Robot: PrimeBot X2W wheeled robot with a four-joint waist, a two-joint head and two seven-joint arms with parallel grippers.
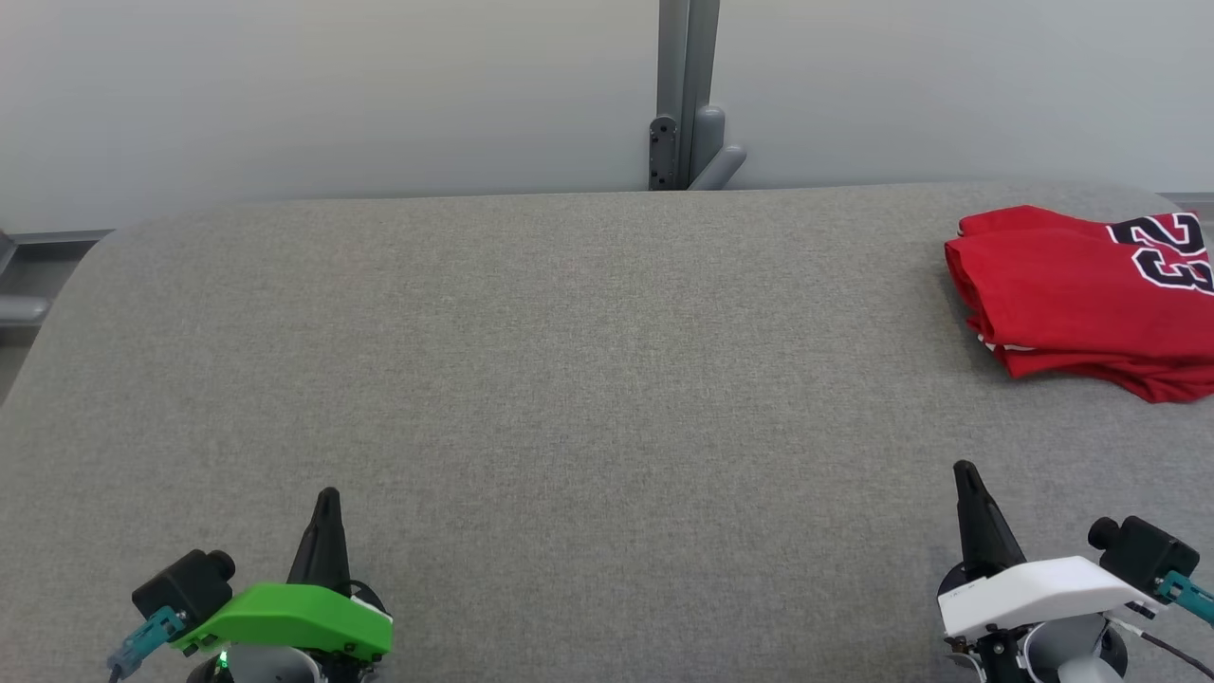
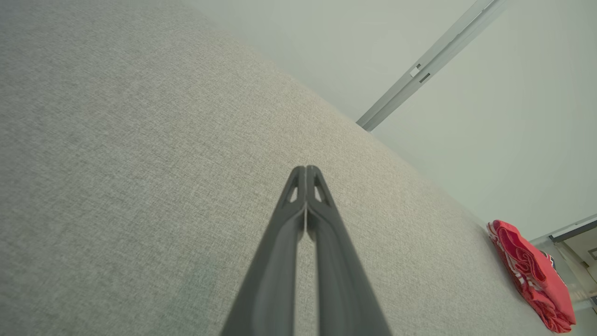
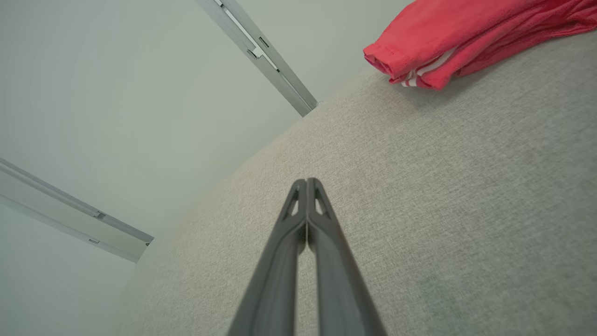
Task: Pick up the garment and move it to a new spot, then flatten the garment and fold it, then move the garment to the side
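At the lower left of the head view, the left gripper [image 1: 327,503] hangs over the grey fabric-covered table [image 1: 607,379]. Its two dark fingers are pressed together tip to tip and pinch nothing. At the lower right, the right gripper [image 1: 967,479] is closed the same way and is also empty. The red jersey [image 1: 1053,294], numbered 23, lies at the table's far right. It is well apart from the left gripper and sits beyond and slightly right of the right gripper. It looks folded, though the frame edge cuts it off.
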